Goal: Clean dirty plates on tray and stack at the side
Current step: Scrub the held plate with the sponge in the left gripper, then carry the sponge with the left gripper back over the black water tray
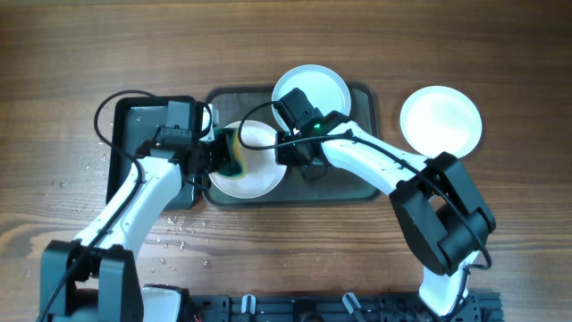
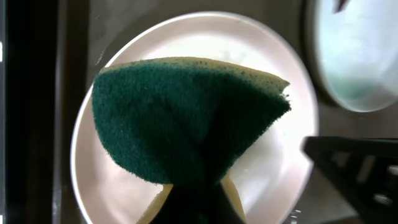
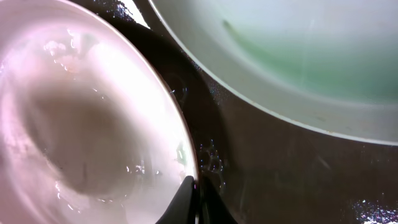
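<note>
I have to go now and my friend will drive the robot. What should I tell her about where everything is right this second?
Left gripper: shut on the sponge, over the white plate on the tray.
Right gripper: shut on that plate's rim.
Aqua plate: on the tray too, small dark mark showing.
Done: second white plate sits on the table, right of the tray.
To do: finish scrubbing, wipe the aqua plate, stack all three there.

On left half of tray [image 1: 362, 183], white plate [image 1: 259, 183]; left gripper [image 1: 223, 154] holds sponge [image 1: 234, 157] over it, right gripper [image 1: 288, 154] at its rim. On far side of tray, aqua plate [image 1: 329, 85]. Off tray to right, second white plate [image 1: 441, 119].
</note>
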{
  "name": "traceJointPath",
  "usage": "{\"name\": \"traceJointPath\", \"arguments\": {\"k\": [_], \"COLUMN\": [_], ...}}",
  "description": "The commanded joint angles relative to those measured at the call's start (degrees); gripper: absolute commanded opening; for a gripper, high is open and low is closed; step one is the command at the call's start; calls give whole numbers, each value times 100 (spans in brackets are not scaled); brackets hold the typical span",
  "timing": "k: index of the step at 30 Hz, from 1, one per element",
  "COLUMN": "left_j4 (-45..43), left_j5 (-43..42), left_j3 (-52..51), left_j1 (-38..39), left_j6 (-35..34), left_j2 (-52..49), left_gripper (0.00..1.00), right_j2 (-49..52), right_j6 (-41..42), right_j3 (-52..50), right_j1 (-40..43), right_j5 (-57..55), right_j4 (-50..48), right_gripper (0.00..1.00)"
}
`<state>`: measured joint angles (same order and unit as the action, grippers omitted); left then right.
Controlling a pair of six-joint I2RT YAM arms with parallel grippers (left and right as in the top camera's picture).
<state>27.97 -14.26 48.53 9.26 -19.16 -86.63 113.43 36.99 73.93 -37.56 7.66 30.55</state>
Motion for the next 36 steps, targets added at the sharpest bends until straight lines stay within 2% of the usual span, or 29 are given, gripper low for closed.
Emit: {"name": "traceJointPath", "arguments": {"k": [1,10,18,26,32,33,36], "left_j4": [-151,-588,-1073,-1547,-1532,-1515,-1276], "left_j5": [258,120,-1886,-2024,-1703,-1563,-907], "left_j3": [-264,-439,-439,-396,-223,-223,-223], "left_j1": [-26,-15,61,144,46,11,-155], "left_j6": [-127,-684,-660,-662,-660,-662,-662], "left_j2": [-219,-881,-1067,-984,-66,105,638], "left_gripper": [4,4,4,4,4,4,4], "right_j2": [61,61,61,61,61,61,61], "right_j6": [-85,-98,-98,-98,-103,-103,-103], "right_j3": [-42,-42,-42,-42,-42,-42,-42], "right_j1": [-37,-46,-48,-46,-48,-48,-48], "right_j5": [138,136,136,136,136,136,133], "right_j4": [-50,-48,-52,-52,-92,-92,-90], "right_gripper": [4,4,4,4,5,6,19]}}
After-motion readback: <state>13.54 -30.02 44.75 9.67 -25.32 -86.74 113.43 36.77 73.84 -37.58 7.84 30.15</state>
